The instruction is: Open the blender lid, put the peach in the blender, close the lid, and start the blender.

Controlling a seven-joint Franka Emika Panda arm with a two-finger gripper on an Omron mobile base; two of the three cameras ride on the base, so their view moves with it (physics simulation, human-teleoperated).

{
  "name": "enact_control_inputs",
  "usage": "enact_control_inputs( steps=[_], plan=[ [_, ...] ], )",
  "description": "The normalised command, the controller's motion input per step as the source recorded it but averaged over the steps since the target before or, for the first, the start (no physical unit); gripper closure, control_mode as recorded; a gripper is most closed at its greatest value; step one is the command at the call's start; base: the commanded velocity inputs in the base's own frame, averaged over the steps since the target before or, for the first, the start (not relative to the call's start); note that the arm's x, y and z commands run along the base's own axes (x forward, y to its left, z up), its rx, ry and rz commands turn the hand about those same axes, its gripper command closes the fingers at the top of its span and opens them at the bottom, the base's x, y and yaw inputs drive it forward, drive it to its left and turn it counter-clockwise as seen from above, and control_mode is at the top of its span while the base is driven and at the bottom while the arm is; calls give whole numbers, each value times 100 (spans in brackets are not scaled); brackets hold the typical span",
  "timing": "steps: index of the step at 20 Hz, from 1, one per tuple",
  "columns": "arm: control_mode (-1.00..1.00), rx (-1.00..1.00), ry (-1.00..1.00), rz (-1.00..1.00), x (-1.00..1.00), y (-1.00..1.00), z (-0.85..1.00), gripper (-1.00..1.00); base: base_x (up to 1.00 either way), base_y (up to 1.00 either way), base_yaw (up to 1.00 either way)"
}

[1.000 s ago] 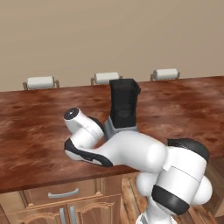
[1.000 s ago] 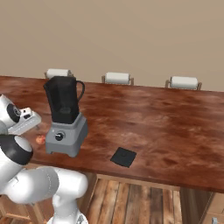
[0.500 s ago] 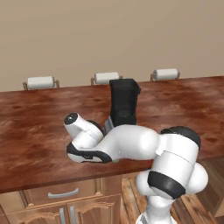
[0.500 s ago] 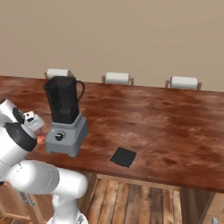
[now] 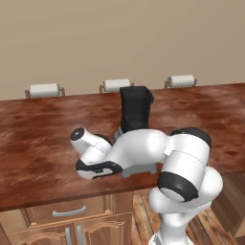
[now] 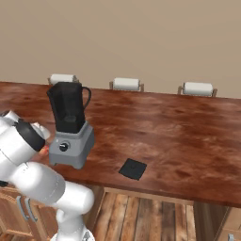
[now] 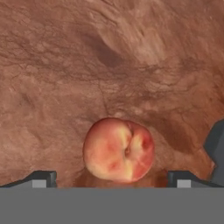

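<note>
The peach [image 7: 118, 149] lies on the wooden counter [image 6: 179, 132] just beside the blender [image 6: 70, 126], low between the spread tips of the gripper [image 7: 112, 178] (nothing pinched). The arm has folded lower toward the blender since a second ago; the blender lid [image 6: 132, 168] stays near its base.

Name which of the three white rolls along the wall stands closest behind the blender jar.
The left roll in the right base view: it stands right behind the blender, while the middle roll and right roll sit farther along the counter.
</note>
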Motion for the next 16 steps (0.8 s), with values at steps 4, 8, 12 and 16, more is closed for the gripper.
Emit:
enact_control_inputs(
  steps=[4,8,12,16],
  plan=[
    [-100,0,-1,0,5,-1,-9,-100,0,0,0],
    [-100,0,-1,0,1,-3,-11,-100,0,0,0],
    [-100,0,-2,0,5,-4,-9,-100,0,0,0],
    [-100,0,-4,0,3,-11,-3,-100,0,0,0]
  ],
)
